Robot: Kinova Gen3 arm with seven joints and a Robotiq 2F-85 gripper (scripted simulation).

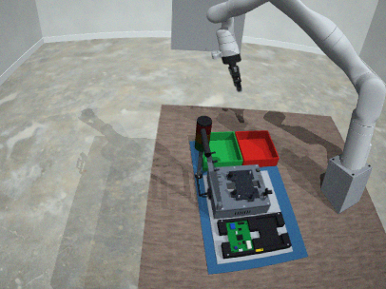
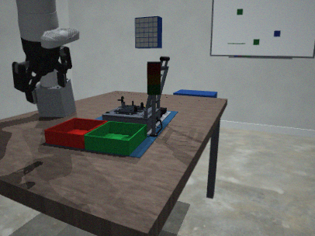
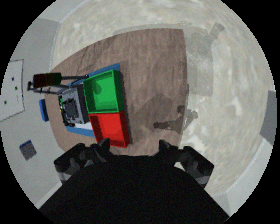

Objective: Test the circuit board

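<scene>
Hanging high, between the bins and the worktop's edge on the bin side, the gripper [image 1: 239,89] [image 2: 42,85] [image 3: 134,144] has its fingers spread wide, nothing between them. Nearest that edge, the green bin [image 1: 225,148] [image 2: 115,138] [image 3: 103,91] and the red bin [image 1: 257,148] [image 2: 75,133] [image 3: 109,129] sit side by side, both empty. Next inward stands the tester [image 1: 242,190] [image 2: 126,114] [image 3: 74,106], its lid raised and no board in its nest; the signal light [image 1: 203,133] [image 2: 154,78] [image 3: 47,80] looks unlit. Beyond it, toward the opposite edge, the black tray [image 1: 269,233] holds the green circuit board [image 1: 239,236], component side up, in one side; its other side is vacant.
</scene>
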